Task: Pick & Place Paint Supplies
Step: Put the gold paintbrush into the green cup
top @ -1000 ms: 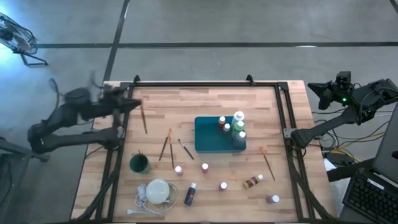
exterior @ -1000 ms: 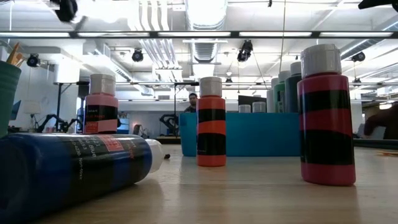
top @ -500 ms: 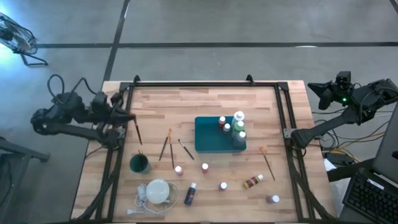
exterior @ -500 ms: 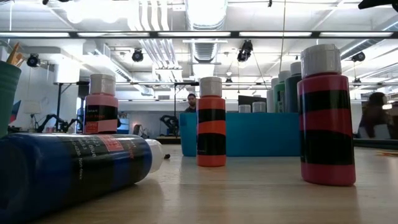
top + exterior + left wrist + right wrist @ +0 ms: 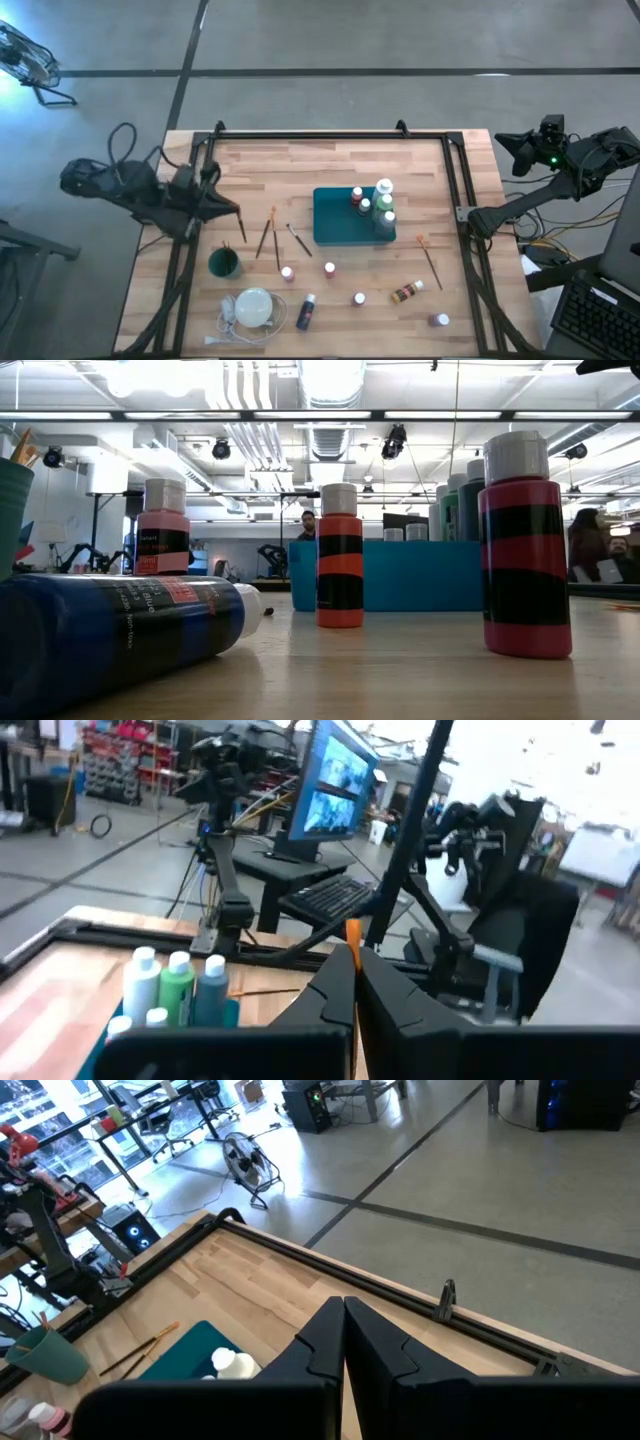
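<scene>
You are only partway through. A handful of paint bottles (image 5: 378, 205) are standing in the teal tray (image 5: 335, 228), and brushes are sitting in the green cup (image 5: 223, 264). Your left gripper (image 5: 232, 212), at the table's left edge, is pinching an orange-tipped brush (image 5: 353, 930) between closed jaws. Your right gripper (image 5: 344, 1320) is parked off the right side, jaws shut on nothing. Loose bottles (image 5: 329, 269) and brushes (image 5: 266, 238) are lying across the wooden table (image 5: 300, 165), waiting for you.
</scene>
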`<state>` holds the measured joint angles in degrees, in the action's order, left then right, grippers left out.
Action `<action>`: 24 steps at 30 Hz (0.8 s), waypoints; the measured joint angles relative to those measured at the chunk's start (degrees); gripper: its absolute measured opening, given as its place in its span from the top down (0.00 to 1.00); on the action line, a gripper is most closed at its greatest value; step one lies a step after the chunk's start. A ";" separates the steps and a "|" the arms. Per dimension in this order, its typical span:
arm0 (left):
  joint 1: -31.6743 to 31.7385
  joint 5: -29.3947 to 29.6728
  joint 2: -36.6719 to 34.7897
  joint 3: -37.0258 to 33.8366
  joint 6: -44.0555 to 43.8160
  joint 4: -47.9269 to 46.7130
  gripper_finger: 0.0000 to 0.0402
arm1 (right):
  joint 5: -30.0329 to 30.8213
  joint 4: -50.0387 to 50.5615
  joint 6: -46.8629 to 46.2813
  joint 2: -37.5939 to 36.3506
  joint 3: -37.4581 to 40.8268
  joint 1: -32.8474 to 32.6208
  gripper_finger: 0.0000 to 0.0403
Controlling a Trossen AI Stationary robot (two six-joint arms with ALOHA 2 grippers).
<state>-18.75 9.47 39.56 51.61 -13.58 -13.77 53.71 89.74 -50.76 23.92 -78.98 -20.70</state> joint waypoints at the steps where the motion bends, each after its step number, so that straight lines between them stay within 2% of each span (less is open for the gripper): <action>1: -1.57 1.45 0.73 0.35 1.11 0.26 1.00 | 0.00 0.00 0.00 0.00 0.00 0.00 0.98; 4: -6.70 7.81 1.98 1.18 2.59 -0.19 1.00 | 0.00 -0.01 0.00 0.02 0.00 -0.01 0.98; 8: -15.42 19.39 1.91 0.96 2.45 -2.94 1.00 | 0.00 0.00 0.00 0.00 0.01 0.00 0.98; 13: -29.40 42.85 -0.23 1.12 2.75 -7.35 1.00 | 0.00 0.00 0.00 0.00 0.02 0.01 0.98; 16: -37.09 53.47 -1.39 1.12 2.81 -7.89 1.00 | 0.00 0.01 0.00 0.00 0.00 -0.01 0.98; 24: -53.90 71.95 -3.24 -0.38 -0.02 -8.65 1.00 | 0.00 0.01 0.00 0.00 0.00 -0.01 0.98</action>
<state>-72.65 81.42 36.32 51.23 -13.60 -22.42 53.71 89.75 -50.76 23.92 -78.98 -20.71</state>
